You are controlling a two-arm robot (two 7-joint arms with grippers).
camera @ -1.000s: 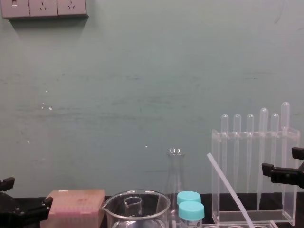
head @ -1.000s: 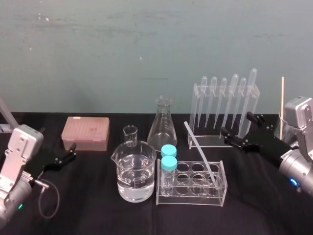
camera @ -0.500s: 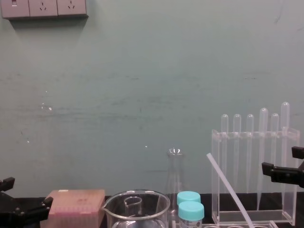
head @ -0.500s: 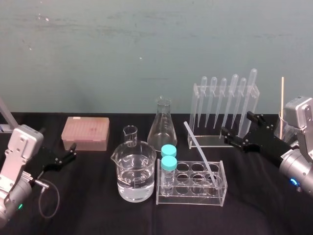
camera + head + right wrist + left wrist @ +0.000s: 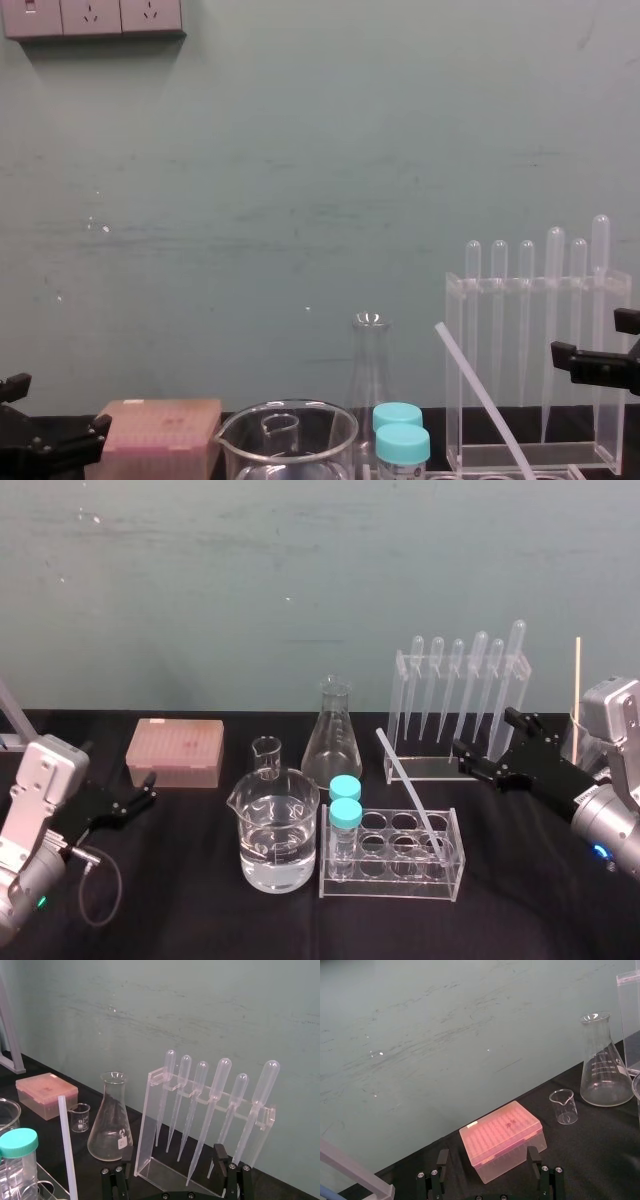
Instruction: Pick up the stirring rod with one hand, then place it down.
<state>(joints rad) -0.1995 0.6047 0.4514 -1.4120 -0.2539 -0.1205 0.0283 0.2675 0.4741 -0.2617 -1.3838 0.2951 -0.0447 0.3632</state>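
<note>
Black cloth covers the worktop [image 5: 520, 910], and the stirring rod [image 5: 410, 795] stands near its middle, touched by neither of my arms; its lower end sits in a well at the right end of the clear test-tube rack [image 5: 390, 882]; from there it leans up and towards my left, its blunt top free in the air in front of the pipette stand [image 5: 402, 705]. Two teal-capped tubes [image 5: 345, 800] stand upright at the left end of the same rack, apart from the rod's foot.

My right pincer [image 5: 483, 730] hovers above the worktop to the right of the rod, just in front of the pipette stand; its two blocky fingers are spread wide and grip nothing; from that wrist I look between them at the six bulb-topped pipettes [image 5: 479, 675] hanging in the stand, with the rod rising off to one side.

My left pincer [image 5: 148, 788] sits low at the far left, near the pink box [image 5: 175, 752]; it too is spread wide and has hold of nothing.

Between the box and the rack stands a large beaker [image 5: 278, 830] partly filled with clear liquid; a small beaker [image 5: 266, 755] stands just behind it; a conical flask [image 5: 332, 742] stands upright behind the capped tubes, to the left of the pipette stand.
</note>
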